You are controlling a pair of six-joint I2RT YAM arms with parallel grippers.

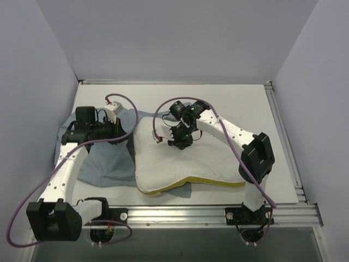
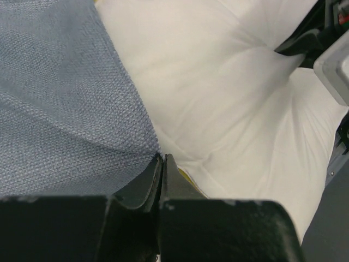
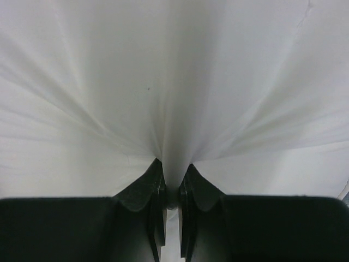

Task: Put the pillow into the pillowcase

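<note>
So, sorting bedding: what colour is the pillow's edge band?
Yellow band, best from the top view.

The left gripper (image 2: 163, 159) has its jaws pressed tight together, and the edge of the pillowcase (image 2: 60, 98) runs straight into their tips – pinched there, by the look of it. The cloth is grey-blue with a coarse weave, creased toward the grip. To its right the pillow (image 2: 218, 93) fills the view, white and dimpled by the right gripper's pinch. A sliver of yellow band (image 2: 188, 177) shows just beside the jaws. Farther right, dark parts of the right arm (image 2: 305, 41) sit over the pillow.
</note>
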